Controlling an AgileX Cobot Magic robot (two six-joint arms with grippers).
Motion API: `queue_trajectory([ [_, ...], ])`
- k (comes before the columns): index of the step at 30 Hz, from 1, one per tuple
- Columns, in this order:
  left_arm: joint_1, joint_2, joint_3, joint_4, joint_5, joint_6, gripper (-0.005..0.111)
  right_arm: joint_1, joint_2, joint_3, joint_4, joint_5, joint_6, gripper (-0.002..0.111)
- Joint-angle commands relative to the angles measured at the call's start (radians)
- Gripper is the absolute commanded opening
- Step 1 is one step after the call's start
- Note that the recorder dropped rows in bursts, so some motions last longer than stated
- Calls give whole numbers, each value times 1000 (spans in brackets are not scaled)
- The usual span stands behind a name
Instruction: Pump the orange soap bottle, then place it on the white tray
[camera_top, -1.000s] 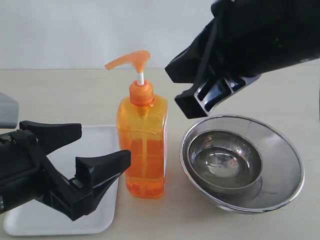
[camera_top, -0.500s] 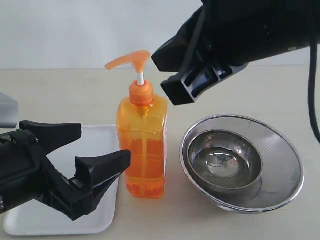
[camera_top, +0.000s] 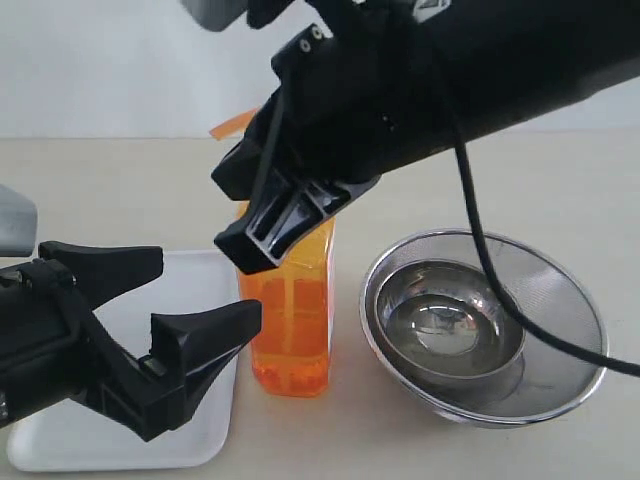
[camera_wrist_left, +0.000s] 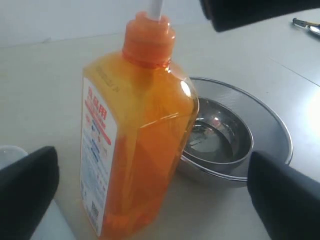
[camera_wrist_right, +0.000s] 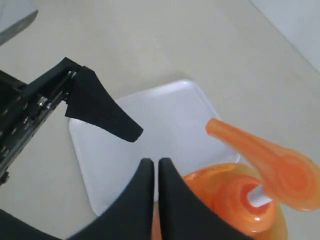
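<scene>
The orange soap bottle (camera_top: 292, 320) stands upright on the table between the white tray (camera_top: 196, 272) and a steel bowl. My left gripper (camera_top: 205, 290) is open, well above the tray, its two fingers reaching toward the bottle without touching it. In the left wrist view the bottle (camera_wrist_left: 140, 130) stands ahead of the wide-apart fingers (camera_wrist_left: 27, 190). My right gripper (camera_top: 245, 255) is shut and empty, in front of the bottle's upper part, hiding the pump in the exterior view. In the right wrist view its tips (camera_wrist_right: 155, 162) sit beside the bottle's shoulder (camera_wrist_right: 225, 195), with the pump head (camera_wrist_right: 270, 160) off to one side.
A round steel mesh bowl (camera_top: 560, 300) with a smaller steel bowl (camera_top: 450, 320) inside stands close to the bottle on the right. The right arm's black body and cable (camera_top: 480, 250) hang over the middle of the scene. A pen-like object (camera_wrist_left: 307, 25) lies far off.
The right arm has swung left and down, from beside the pump head to in front of the bottle's top. The left gripper and the bottle have not moved.
</scene>
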Motion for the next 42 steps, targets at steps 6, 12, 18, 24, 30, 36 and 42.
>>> queue_trajectory([
  [6, -3, -6, 5, -1, -9, -8, 95, 7, -2, -6, 10, -102, -10, 0],
  [12, -3, -6, 5, -1, -2, -8, 95, 7, 20, -6, 3, -142, -10, 0],
  [18, -3, -6, 5, -1, 0, -8, 95, 7, 70, -6, 3, -201, -19, 0],
  [24, -3, -6, 5, -1, 0, -8, 95, 7, 77, -6, 9, -272, -17, 0],
  [30, -3, -6, 5, -1, 0, -8, 95, 7, 77, -6, 9, -313, -6, 0],
  [36, -3, -6, 5, -1, 0, -8, 95, 7, 77, -6, 9, -314, 1, 0],
  [42, -3, -6, 5, -1, 0, -8, 95, 7, 70, -6, 13, -248, 14, 0],
])
